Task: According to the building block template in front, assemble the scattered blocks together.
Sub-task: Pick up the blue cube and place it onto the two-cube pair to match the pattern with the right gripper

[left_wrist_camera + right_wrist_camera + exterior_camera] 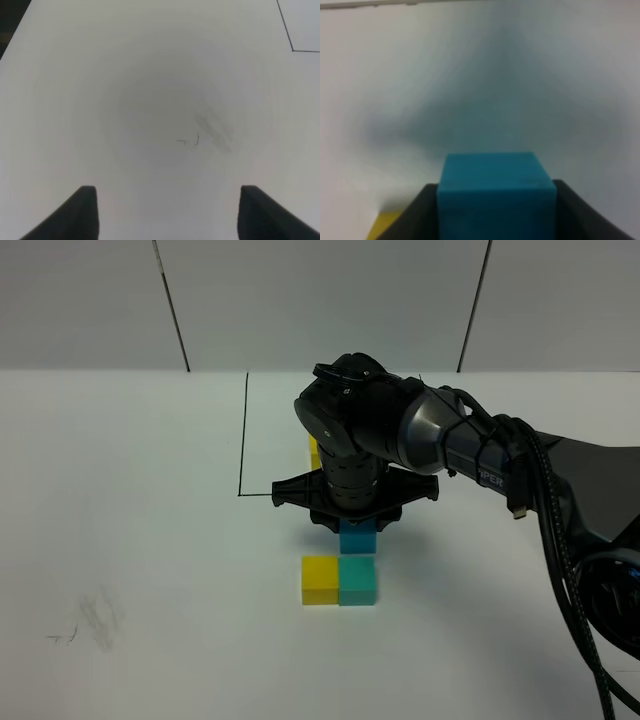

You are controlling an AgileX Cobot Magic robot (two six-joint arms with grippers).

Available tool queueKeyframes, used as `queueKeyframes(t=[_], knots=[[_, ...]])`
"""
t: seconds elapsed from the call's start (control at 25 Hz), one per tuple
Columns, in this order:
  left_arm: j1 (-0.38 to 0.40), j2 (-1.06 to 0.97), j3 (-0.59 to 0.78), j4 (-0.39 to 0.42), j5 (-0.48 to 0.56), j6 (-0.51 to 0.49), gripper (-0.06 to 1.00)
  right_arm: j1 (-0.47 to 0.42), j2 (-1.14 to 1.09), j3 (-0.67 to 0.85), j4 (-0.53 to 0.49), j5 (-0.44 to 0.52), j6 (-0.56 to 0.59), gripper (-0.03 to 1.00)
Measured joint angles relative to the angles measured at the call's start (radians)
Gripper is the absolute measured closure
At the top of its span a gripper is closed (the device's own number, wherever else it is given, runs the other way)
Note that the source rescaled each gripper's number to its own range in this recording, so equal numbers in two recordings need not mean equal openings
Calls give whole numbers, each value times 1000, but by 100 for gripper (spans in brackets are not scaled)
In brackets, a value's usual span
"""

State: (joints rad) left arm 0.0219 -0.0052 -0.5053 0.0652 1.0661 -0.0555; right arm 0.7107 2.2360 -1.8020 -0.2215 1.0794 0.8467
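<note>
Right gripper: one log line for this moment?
right gripper | shut on blue cube | behind green cube | yellow cube beside green | left gripper open, idle

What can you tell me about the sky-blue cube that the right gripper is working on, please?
The sky-blue cube is a small, matte, foam-like block with plain faces. It sits upright between the fingers of the right gripper, which close against its two sides. From above, the arm hides most of it; it stands just behind the teal-green cube, which touches the yellow cube. Whether it rests on the table is unclear.
</note>
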Motion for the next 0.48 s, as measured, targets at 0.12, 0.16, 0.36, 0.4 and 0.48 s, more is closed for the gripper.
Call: queueKeyframes(t=[0.12, 0.16, 0.36, 0.4, 0.48], knots=[[0, 0, 0, 0, 0, 0, 58, 0, 0, 12, 1, -11, 1, 70], [0, 0, 0, 0, 0, 0, 58, 0, 3, 14, 2, -13, 3, 70], [0, 0, 0, 0, 0, 0, 58, 0, 12, 20, 14, -22, 4, 70], [0, 0, 0, 0, 0, 0, 58, 0, 12, 20, 15, -25, 4, 70], [0, 0, 0, 0, 0, 0, 58, 0, 14, 20, 18, -27, 4, 70]])
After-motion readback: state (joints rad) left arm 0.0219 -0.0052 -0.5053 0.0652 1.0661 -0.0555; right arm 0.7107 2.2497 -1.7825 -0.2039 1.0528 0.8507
